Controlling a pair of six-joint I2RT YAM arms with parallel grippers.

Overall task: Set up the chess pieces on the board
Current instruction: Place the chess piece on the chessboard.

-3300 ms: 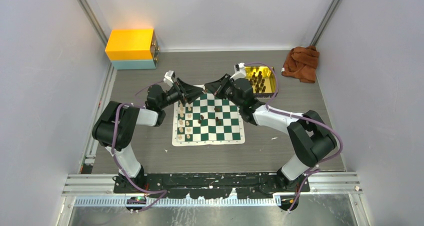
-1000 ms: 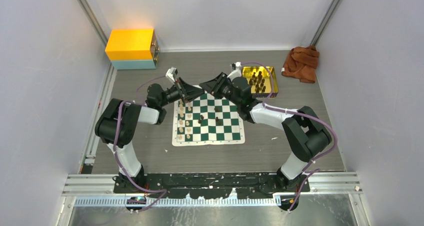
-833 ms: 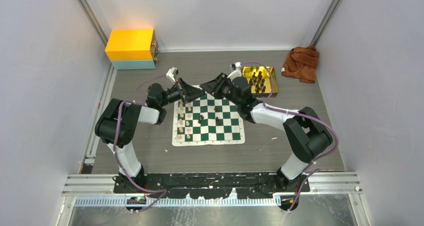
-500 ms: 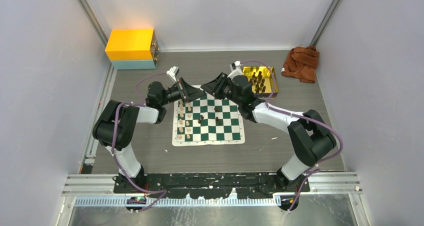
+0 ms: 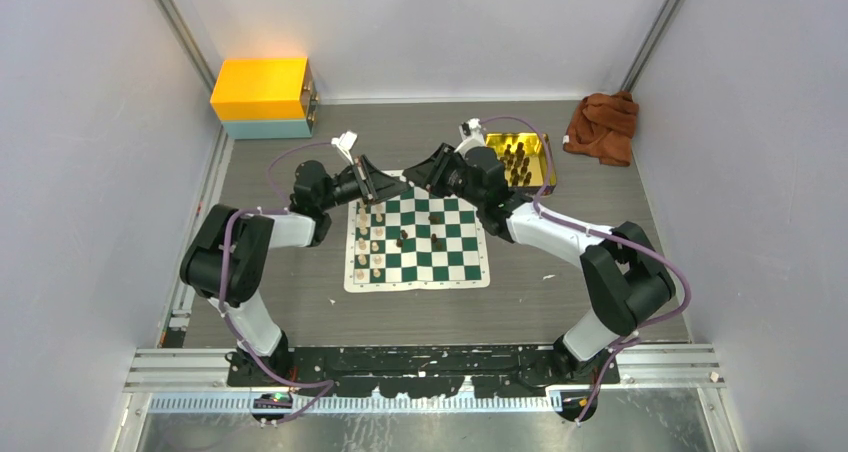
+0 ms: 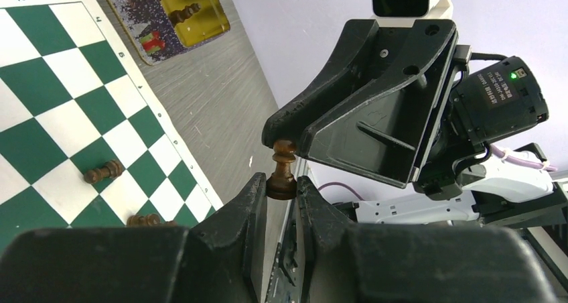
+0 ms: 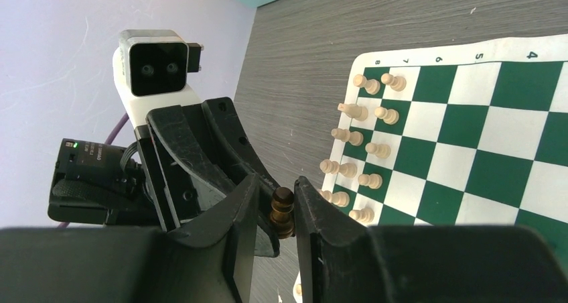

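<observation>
Though beside the board (image 5: 415,284), gold tray (image 5: 540,175) with dark chess pieces (image 5: 518,159) inside.

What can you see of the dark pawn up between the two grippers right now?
The dark pawn is a small, glossy dark-brown piece that looks like turned wood, with a round head, a thin collar and a neck flaring to a wider base. The left gripper is shut on its base. Its head points toward the right gripper, whose fingers closely flank the head; whether they pinch it cannot be told. It hangs in the air near the far edge of the board, touching no other piece.
</observation>
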